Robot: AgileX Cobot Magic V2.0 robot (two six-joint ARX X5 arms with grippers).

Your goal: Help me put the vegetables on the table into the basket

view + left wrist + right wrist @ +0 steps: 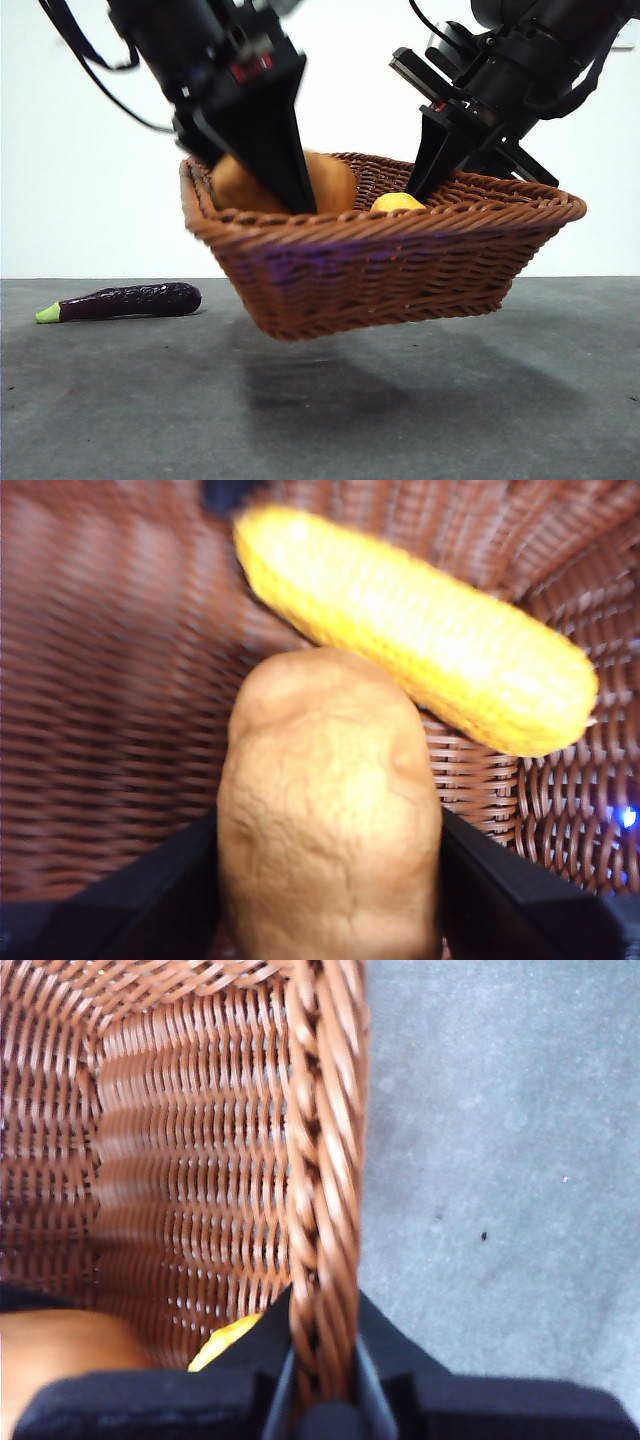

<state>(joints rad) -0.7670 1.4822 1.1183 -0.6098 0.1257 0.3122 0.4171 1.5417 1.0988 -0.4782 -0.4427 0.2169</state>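
Note:
The brown wicker basket [380,270] hangs tilted a little above the table [450,400]. My right gripper [415,185] is shut on its braided rim [322,1210], one jaw inside the basket and one outside. My left gripper [290,195] reaches into the basket, shut on the brown-orange potato [330,830], which shows above the rim [335,180]. A bumpy yellow oblong vegetable [430,630] lies on the basket floor just beyond the potato, and its end peeks over the rim [397,202]. A dark purple eggplant [125,301] with a green stem lies on the table left of the basket.
The dark grey table [500,1160] stretches on beyond the basket's side. A soft shadow lies on it under the raised basket. Both arms hang dark and large over the basket.

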